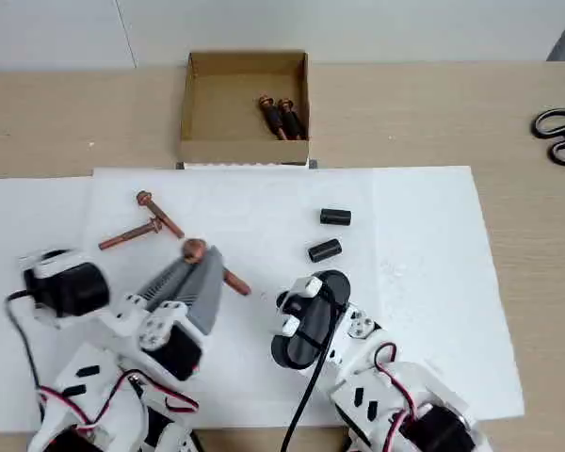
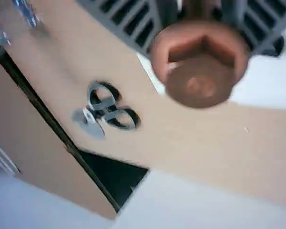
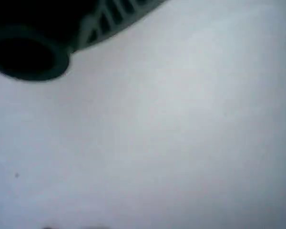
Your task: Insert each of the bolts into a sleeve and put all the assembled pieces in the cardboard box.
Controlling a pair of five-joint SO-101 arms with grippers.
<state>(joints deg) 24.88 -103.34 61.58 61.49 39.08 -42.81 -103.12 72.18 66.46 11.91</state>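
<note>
Copper bolt (image 2: 200, 67) and black sleeve (image 3: 26, 57) poised to meet above the white sheet (image 1: 424, 245).
The left gripper (image 1: 201, 262) was closed crosswise on the bolt, and the right gripper (image 1: 322, 290), near beside it, appeared clamped on the sleeve. A shank tilted against the bore risked jamming or knocking either piece free. Loose sleeves (image 1: 324, 250) lay just beyond the right gripper, loose bolts (image 1: 159, 214) just beyond the left, and the cardboard box (image 1: 243, 151) farther ahead.
</note>
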